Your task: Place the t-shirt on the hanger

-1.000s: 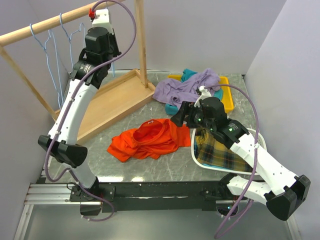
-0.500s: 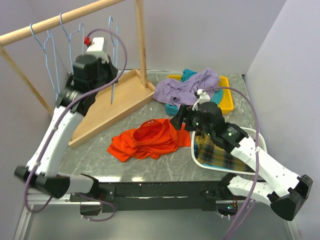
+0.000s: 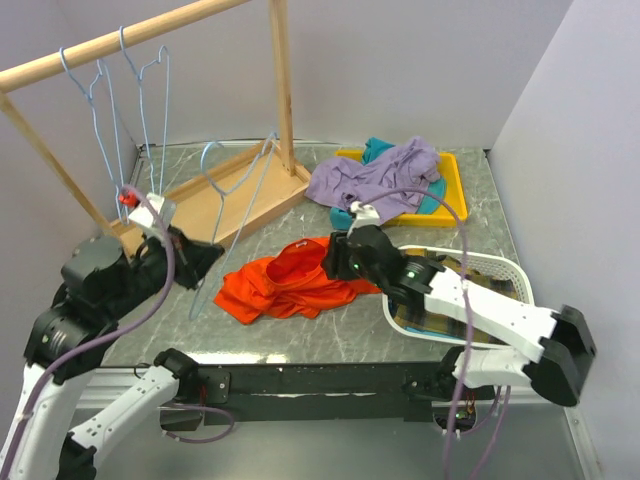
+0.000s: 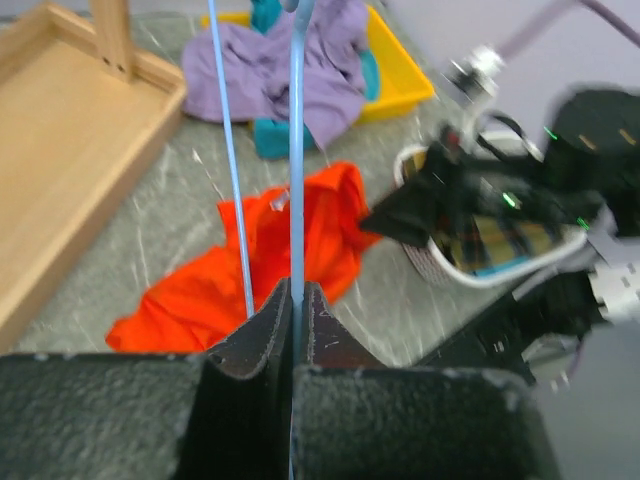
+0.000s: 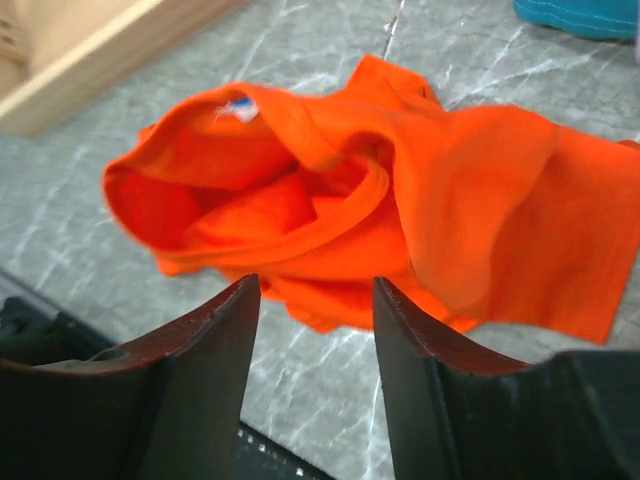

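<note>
The orange t-shirt [image 3: 290,280] lies crumpled on the marble table; it also shows in the left wrist view [image 4: 220,280] and the right wrist view [image 5: 400,200]. My left gripper [image 3: 205,255] is shut on a light-blue wire hanger [image 3: 240,215] and holds it tilted above the table, left of the shirt. The wire [image 4: 296,150] runs between the closed fingers of the left gripper [image 4: 295,300]. My right gripper [image 3: 335,258] is open and empty, just above the shirt's right edge, its jaws [image 5: 315,290] over the shirt's near hem.
Two more blue hangers [image 3: 150,100] hang on the wooden rail [image 3: 110,40] over the rack's tray base [image 3: 215,205]. A lavender garment [image 3: 375,175] lies on a yellow tray [image 3: 455,205]. A white basket [image 3: 505,262] with plaid cloth stands at right.
My left arm came down from the rail with one hanger and swung to the near left. My right gripper moved left over the shirt's edge.
</note>
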`<action>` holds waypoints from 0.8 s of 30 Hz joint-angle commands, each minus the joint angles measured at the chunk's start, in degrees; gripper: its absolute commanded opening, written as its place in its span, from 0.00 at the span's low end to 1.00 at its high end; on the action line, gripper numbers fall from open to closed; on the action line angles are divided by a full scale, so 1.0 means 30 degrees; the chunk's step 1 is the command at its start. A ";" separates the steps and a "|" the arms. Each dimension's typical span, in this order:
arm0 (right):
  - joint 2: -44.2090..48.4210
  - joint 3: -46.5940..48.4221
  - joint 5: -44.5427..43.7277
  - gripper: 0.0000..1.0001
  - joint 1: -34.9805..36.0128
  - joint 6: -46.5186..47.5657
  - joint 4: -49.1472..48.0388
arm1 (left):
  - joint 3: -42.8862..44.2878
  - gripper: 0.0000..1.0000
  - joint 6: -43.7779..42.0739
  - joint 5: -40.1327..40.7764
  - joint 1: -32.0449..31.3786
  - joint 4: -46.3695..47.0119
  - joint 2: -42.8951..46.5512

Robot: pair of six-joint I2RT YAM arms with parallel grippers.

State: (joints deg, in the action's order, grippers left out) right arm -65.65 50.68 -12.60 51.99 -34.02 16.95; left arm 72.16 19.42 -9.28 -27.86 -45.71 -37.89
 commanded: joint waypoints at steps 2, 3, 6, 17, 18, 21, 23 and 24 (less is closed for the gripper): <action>-0.2577 0.2998 -0.1014 0.54 -0.0336 0.0236 -0.0994 | 0.0115 0.01 -0.0027 -0.2267 -0.0060 -0.3448 0.0413; -0.3189 0.3523 -0.1595 0.54 -0.0453 0.0266 -0.0789 | 0.0174 0.01 -0.0260 -0.2414 -0.0060 -0.4121 0.0355; -0.3868 0.3850 -0.1720 0.54 -0.1271 0.0266 -0.0668 | -0.0175 0.01 0.0086 -0.2445 -0.0440 -0.5006 0.0851; -0.5860 0.5315 -0.2275 0.55 -0.2299 0.1057 -0.0055 | -0.0909 0.01 0.0440 -0.1451 -0.3719 -0.6557 0.0912; -0.5920 0.5489 -0.2245 0.55 -0.2387 0.1086 -0.0025 | -0.0938 0.01 0.0412 -0.1506 -0.4012 -0.6530 0.0853; -0.5775 0.5492 -0.2333 0.55 -0.2388 0.1028 0.0180 | -0.1114 0.01 0.0469 -0.1304 -0.4863 -0.6675 0.0445; -0.5366 0.5258 -0.2479 0.55 -0.2358 0.0969 0.0092 | -0.1202 0.01 0.0499 -0.1069 -0.5274 -0.6705 0.0180; -0.5190 0.4938 -0.2509 0.55 -0.2387 0.0940 0.0034 | -0.1173 0.01 0.0557 -0.0835 -0.5391 -0.6734 -0.0112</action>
State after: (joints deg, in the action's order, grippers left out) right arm -83.29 64.38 -17.85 45.21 -31.62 17.67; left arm 68.62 20.51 -14.06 -42.37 -66.02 -35.88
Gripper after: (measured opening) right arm 0.550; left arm 0.041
